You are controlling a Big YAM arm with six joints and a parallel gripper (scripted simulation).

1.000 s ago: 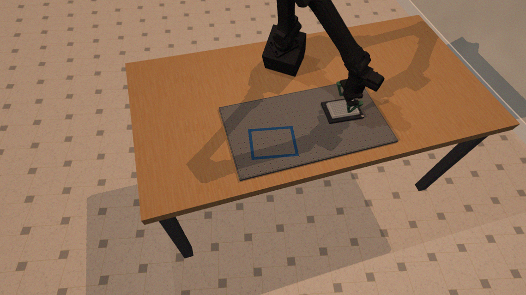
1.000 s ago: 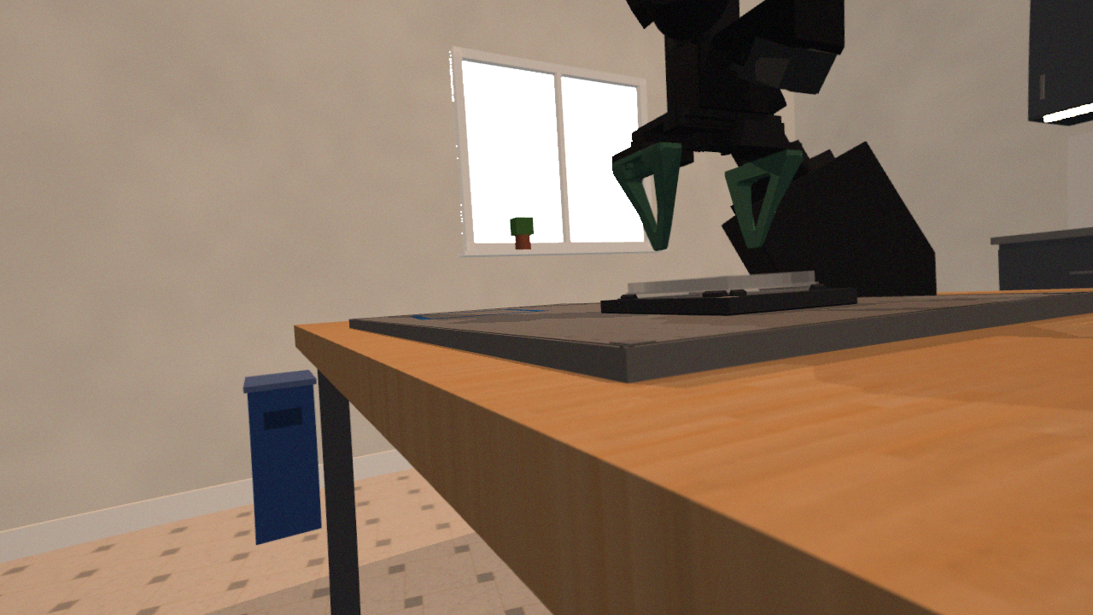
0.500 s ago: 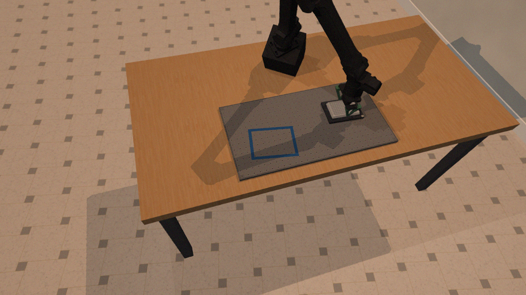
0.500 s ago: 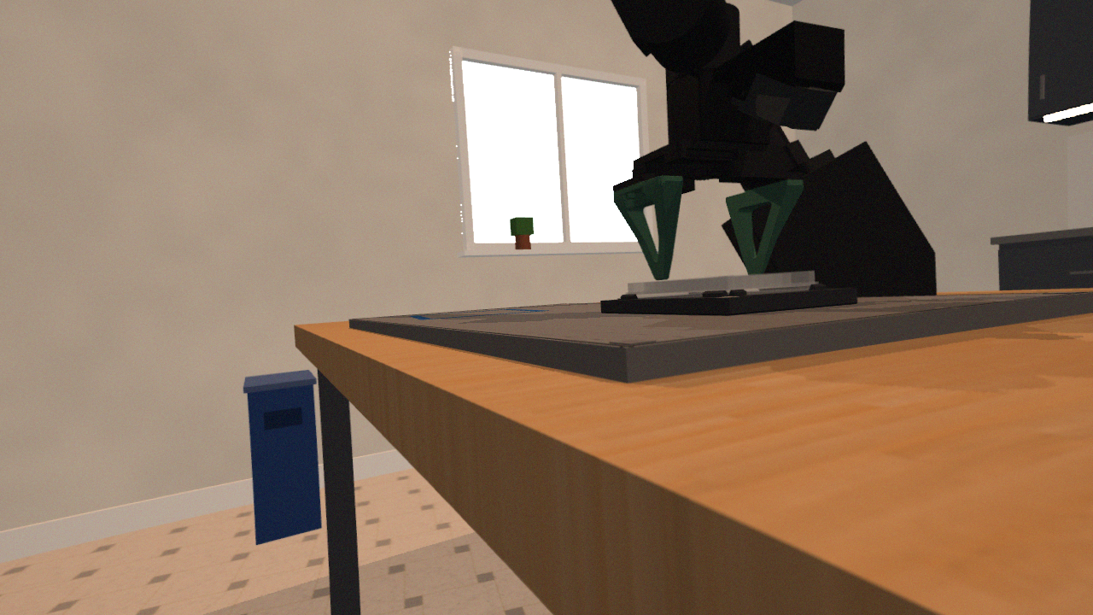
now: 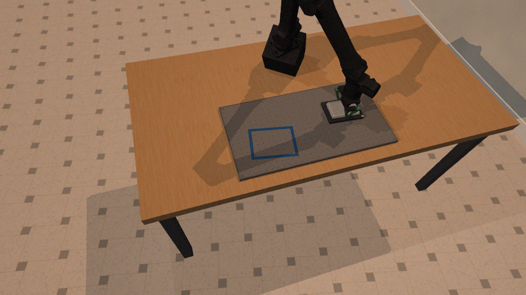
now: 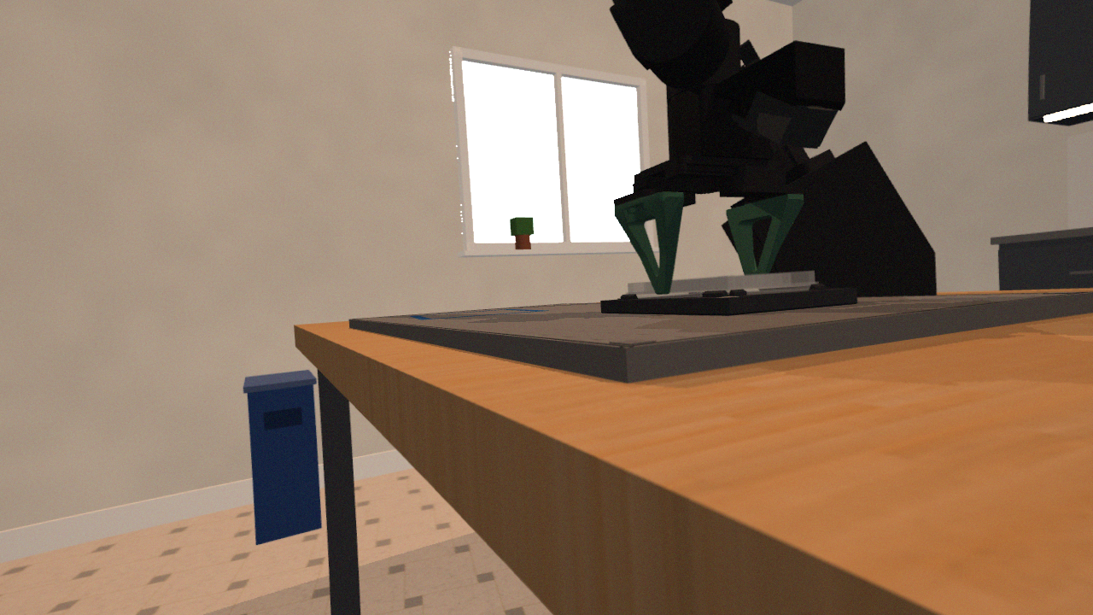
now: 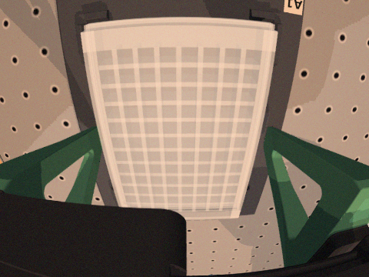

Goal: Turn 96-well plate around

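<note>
— One plate, was that all that sat in the nest?

— Yes. The 96-well plate was pale, almost white, a rectangle with a fine grid of square wells and a plain raised rim around them. It lay flat in the black nest, inside the small dark locator blocks at the far corners.

— And the A1 label?

— A small cream tag at the nest's far right corner in the wrist view, printed upside down from there. I could not tell which corner of the plate was cut off; the near end was hidden behind the gripper body.

— Where was the gripper?

— The gripper was low over the plate with its green fingers spread as wide as they go, one on each long side, holding nothing. In the exterior view the tips reached down to the level of the plate's edge. Whether they touched the plate, I could not tell.

— And the rest of the bench?

— The nest stood on a grey perforated deck on the wooden bench. The blue taped outline lay well apart from the nest, at the deck's other end.
</note>
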